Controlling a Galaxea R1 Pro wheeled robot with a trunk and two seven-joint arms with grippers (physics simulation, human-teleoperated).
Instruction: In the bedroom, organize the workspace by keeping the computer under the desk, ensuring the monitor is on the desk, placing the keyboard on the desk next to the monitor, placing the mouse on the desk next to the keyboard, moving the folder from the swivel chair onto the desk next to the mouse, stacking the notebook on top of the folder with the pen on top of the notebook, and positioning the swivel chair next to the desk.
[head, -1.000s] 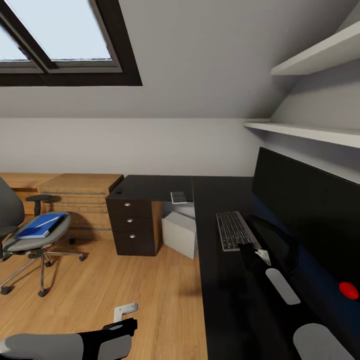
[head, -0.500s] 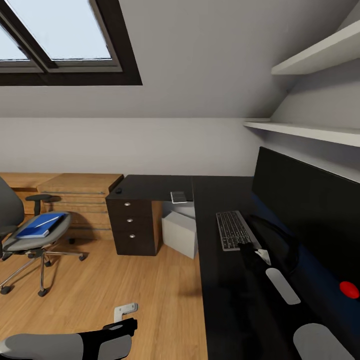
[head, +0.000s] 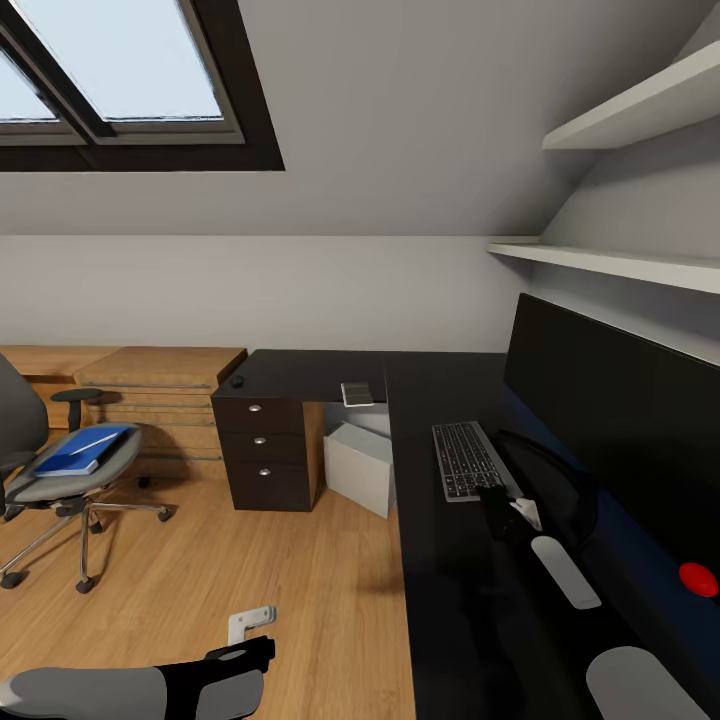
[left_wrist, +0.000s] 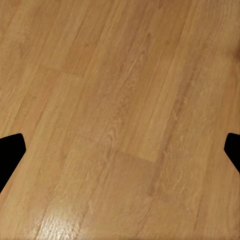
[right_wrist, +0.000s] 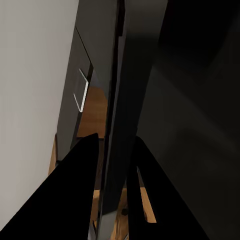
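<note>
The black desk (head: 440, 590) runs along the right wall, and the monitor (head: 620, 420) stands on it. In front of the screen the keyboard (head: 463, 458) lies flat. My right gripper (head: 506, 502) sits at its near end. In the right wrist view its fingers (right_wrist: 75, 190) close on either side of a thin dark slab, the keyboard's edge (right_wrist: 113, 165). The mouse (head: 237, 381) and the notebook (head: 357, 394) lie on the desk's far wing, and the computer (head: 360, 466) stands under it. On the swivel chair (head: 70, 480) lie the blue folder (head: 75, 455) and the pen (head: 95, 441). My left gripper (head: 248, 630) hangs open over the floor (left_wrist: 120, 100).
A light wooden drawer chest (head: 160, 395) stands behind the chair, against the far wall. White shelves (head: 610, 262) jut out above the monitor. A red round thing (head: 697, 579) lies on the desk near my right arm. Plank floor stretches between the chair and the desk.
The dark wrist part of my right arm by the monitor stand has shifted slightly. Everything else stays as it was.
</note>
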